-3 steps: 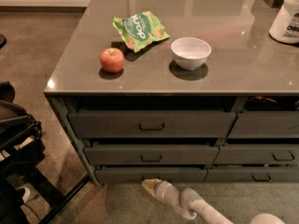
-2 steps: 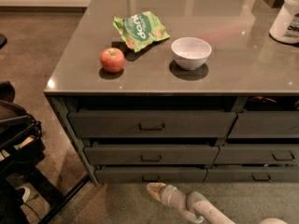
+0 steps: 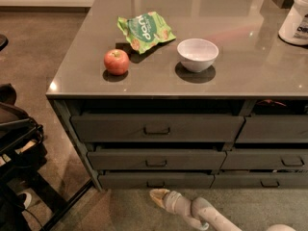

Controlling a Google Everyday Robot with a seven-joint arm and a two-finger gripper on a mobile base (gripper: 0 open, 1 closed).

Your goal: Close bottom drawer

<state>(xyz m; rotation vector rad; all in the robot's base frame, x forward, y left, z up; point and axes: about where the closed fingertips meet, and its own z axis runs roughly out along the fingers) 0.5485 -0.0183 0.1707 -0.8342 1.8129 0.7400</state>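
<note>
The bottom drawer (image 3: 156, 180) is the lowest of three dark grey drawers in the left column of the counter, with a small dark pull at its centre. Its front sits almost in line with the cabinet, and its inside is hidden. My gripper (image 3: 158, 196) is low, just in front of and below this drawer's pull, with the pale arm reaching in from the lower right. It is not touching the drawer front.
The middle drawer (image 3: 156, 160) and top drawer (image 3: 156, 128) stick out slightly. On the counter top (image 3: 250, 66) are a red apple (image 3: 116, 61), a green snack bag (image 3: 144, 30), a white bowl (image 3: 197, 54) and a white jar (image 3: 296, 18). A black chair (image 3: 17, 143) stands at left.
My gripper has drawn back slightly toward the right and away from the bottom drawer front. The drawers look the same.
</note>
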